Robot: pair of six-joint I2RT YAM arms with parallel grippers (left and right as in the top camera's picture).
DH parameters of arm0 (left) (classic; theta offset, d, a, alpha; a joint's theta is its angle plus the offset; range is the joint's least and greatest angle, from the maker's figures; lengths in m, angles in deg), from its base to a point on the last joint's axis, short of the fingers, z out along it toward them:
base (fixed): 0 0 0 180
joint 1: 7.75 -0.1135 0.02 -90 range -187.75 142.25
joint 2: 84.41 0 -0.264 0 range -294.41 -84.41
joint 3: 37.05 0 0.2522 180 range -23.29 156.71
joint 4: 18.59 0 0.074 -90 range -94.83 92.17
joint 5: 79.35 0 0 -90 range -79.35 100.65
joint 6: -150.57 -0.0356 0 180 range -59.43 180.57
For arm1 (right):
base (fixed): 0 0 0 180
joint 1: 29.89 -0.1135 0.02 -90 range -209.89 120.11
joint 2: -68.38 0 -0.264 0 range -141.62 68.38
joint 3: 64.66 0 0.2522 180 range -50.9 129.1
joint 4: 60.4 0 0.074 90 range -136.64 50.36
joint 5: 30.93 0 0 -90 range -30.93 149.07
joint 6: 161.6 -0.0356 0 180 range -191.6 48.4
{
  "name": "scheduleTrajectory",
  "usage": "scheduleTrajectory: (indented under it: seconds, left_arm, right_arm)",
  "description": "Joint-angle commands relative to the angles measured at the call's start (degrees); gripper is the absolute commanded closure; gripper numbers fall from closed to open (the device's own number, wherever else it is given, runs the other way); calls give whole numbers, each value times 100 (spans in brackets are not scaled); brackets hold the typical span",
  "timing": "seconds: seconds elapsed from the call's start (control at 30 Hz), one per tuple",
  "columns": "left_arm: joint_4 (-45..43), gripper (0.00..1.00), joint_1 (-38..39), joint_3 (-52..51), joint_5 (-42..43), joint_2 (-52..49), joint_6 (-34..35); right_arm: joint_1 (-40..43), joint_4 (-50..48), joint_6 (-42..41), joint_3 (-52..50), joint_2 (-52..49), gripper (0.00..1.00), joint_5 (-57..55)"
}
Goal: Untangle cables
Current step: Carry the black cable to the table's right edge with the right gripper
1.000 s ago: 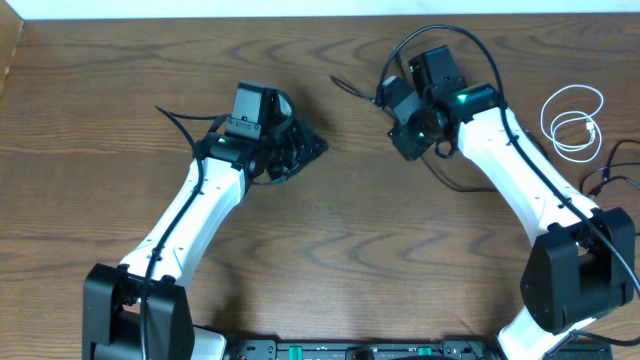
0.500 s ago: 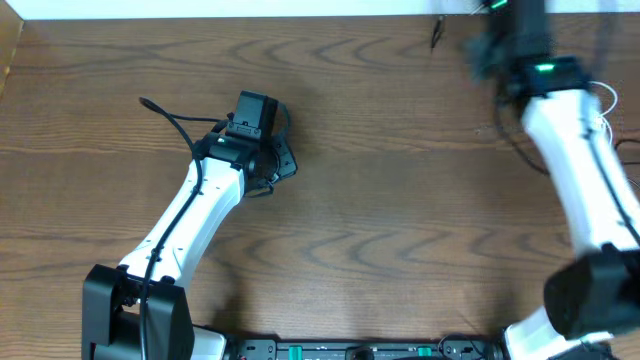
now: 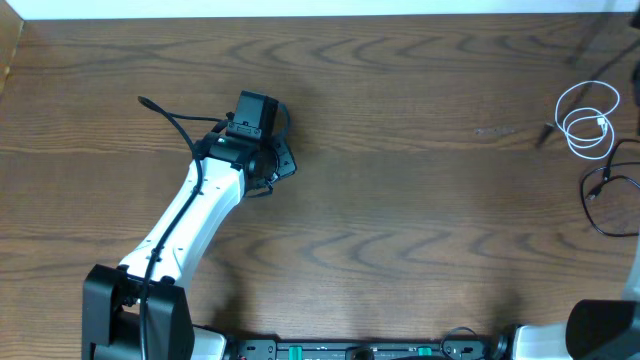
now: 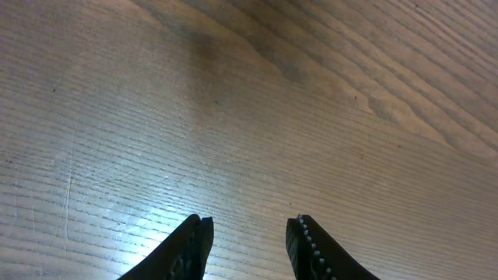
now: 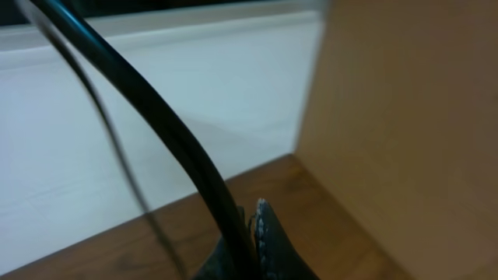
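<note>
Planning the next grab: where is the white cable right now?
In the overhead view, the white cable lies coiled in loops at the far right edge of the table, just above the thin black cable.

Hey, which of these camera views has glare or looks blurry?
Overhead: sharp and evenly lit, the white cable crisp. Left wrist: a bright glare patch on the table just ahead of the left pincer. Right wrist: soft overall, a black cable smeared out of focus near the lens, the right pincer dim.
</note>
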Motion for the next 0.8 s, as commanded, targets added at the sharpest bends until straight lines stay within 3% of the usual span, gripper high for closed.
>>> scheduleTrajectory:
  seconds: [0.0,0.37,0.77]
  left_arm:
    - [33,63,-13,0,-114,7,-76]
    - [33,63,-13,0,-111,7,-74]
    - [42,63,-13,0,-105,7,-74]
  right_arm:
    - [431,-15,-234,9,4,99,-52]
    - [1119,160,-420,2,-289,99,-48]
    - [1272,1609,-420,2,-1274,98,315]
